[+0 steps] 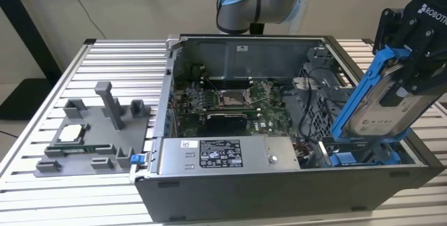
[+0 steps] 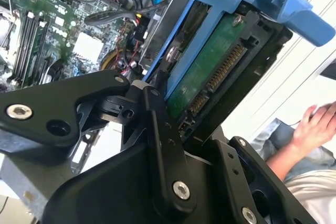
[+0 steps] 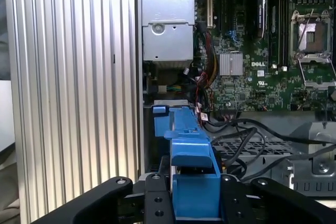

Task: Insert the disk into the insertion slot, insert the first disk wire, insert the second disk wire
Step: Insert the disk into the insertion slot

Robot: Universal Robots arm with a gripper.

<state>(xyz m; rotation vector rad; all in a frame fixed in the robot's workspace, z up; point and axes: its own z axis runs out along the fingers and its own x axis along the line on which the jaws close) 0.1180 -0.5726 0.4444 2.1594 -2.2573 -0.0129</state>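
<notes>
In the exterior view, the first step is being worked: the disk point(image 1: 377, 108) is being gripped by the hand point(image 1: 413, 71), which is closed narrowly on the upper part of its blue carrier. The disk is being held steeply tilted, its lower end down at the insertion slot point(image 1: 356, 156) in the computer case point(image 1: 279, 194), at the exterior view's right, and it is not yet seated. Seating is judged to call for the carrier being lined up with the slot's blue rails and pushed down.

Silver-grey disk point(image 1: 377, 113) in a bright blue frame point(image 1: 356, 100), green motherboard point(image 1: 269, 108), ribbed silver table point(image 1: 104, 64).
</notes>
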